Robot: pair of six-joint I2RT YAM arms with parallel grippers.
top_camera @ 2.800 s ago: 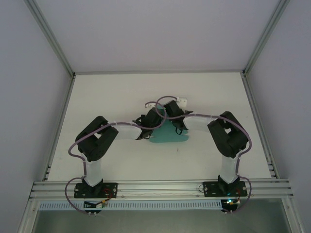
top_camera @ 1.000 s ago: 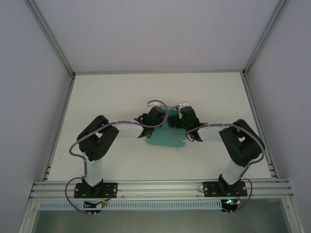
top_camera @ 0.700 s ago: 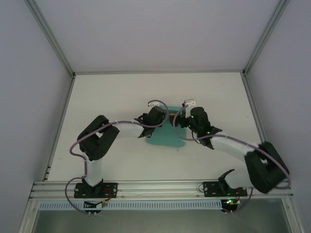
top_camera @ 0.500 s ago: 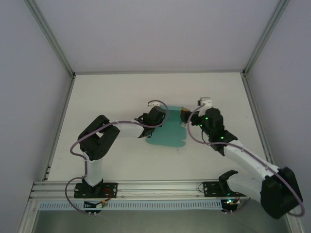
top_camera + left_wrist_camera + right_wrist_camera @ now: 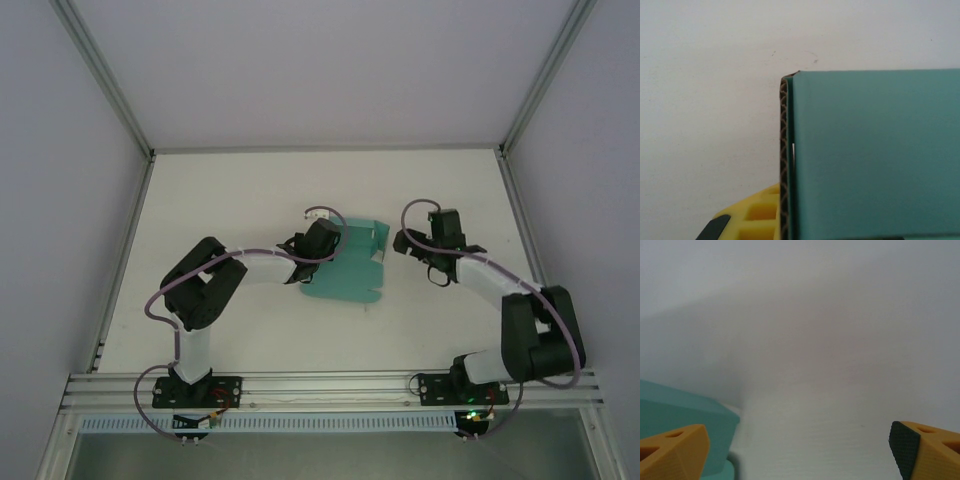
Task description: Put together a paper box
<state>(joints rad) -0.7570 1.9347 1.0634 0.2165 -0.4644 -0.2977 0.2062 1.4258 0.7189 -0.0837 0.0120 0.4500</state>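
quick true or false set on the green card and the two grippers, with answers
1. The teal-green corrugated-card paper box lies on the white table. True.
2. The right gripper is clamped on the paper box. False: its jaws stand open, apart from the card, to its right in the top view.
3. The left gripper is shut on the paper box at its left side. True.
4. The paper box is fully closed up. False: it is mostly a flat sheet with a far flap raised.
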